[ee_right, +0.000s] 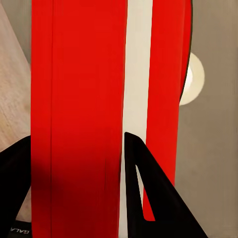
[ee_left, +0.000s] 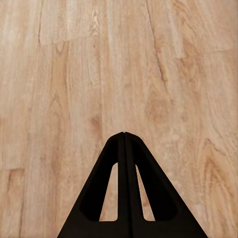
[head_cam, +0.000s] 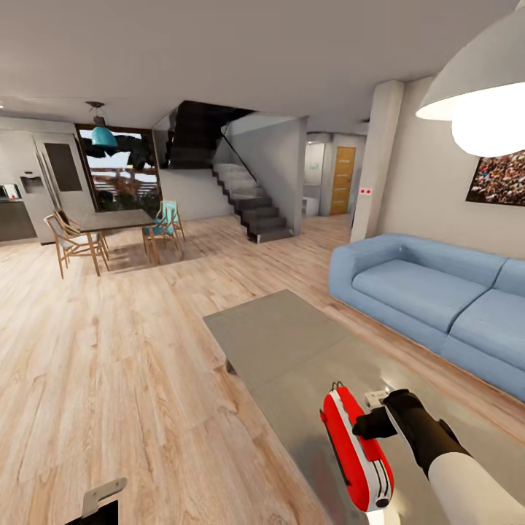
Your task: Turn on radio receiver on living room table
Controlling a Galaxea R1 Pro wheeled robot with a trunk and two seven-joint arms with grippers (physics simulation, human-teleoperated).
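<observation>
The red radio receiver (head_cam: 355, 446) with its white base band hangs tilted over the near end of the grey coffee table (head_cam: 284, 343), its thin wire handle pointing away from me. My right gripper (head_cam: 367, 425) reaches in from the right and is shut on it. In the right wrist view the radio's red body (ee_right: 77, 99) fills the gap between the two black fingers (ee_right: 148, 198). The radio's dial and grille are hidden. My left gripper (ee_left: 124, 135) is shut on nothing, low over the wood floor (ee_left: 119, 59).
A blue sofa (head_cam: 430, 292) runs along the table's right side. A white pendant lamp (head_cam: 481, 87) hangs at upper right, and its glare reflects off the tabletop (ee_right: 194, 84). Further back are a dark dining table with chairs (head_cam: 113, 226) and a staircase (head_cam: 248, 197).
</observation>
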